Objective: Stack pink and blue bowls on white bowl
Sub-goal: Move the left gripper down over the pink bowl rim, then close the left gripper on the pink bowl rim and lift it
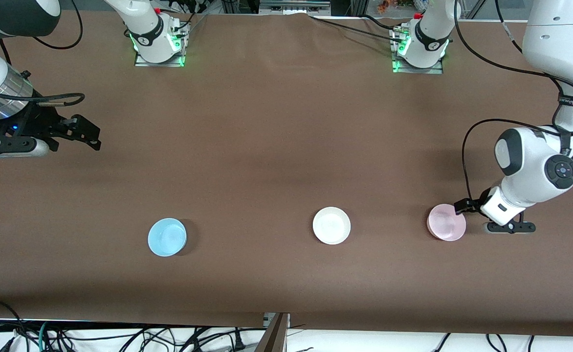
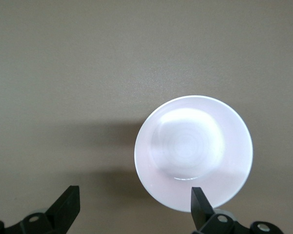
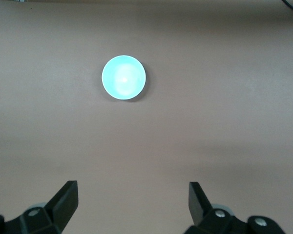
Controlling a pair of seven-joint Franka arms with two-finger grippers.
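Pink bowl [image 1: 446,222]: pale, round, upright on the table [image 1: 276,146] toward the left arm's end, about as near the front camera as the other two bowls. In the left wrist view it shows whole [image 2: 194,153], its inside lit bright, nothing in it.

Left gripper [image 1: 464,207]: low at the pink bowl's rim, on the side toward the left arm's end of the table. Fingers spread wide; in the left wrist view one black fingertip [image 2: 200,201] overlaps the bowl's rim and the other [image 2: 68,202] stands over bare table well apart from the bowl. Whether the fingertip touches the rim cannot be told. The bowl is not clasped.

White bowl [image 1: 331,225]: round, upright, on the table between the pink and blue bowls, well apart from each. Nothing stacked in it.

Blue bowl [image 1: 167,237]: light sky blue, round, upright, toward the right arm's end of the table, slightly nearer the front camera than the white bowl. Seen small in the right wrist view [image 3: 124,77], with bare table all round it.

Right gripper [image 1: 83,132]: waiting, held up over the table at the right arm's end, well apart from the blue bowl. Fingers [image 3: 66,197] spread wide with nothing between them.

Table: brown covering, flat, carrying the three bowls in a row across it.
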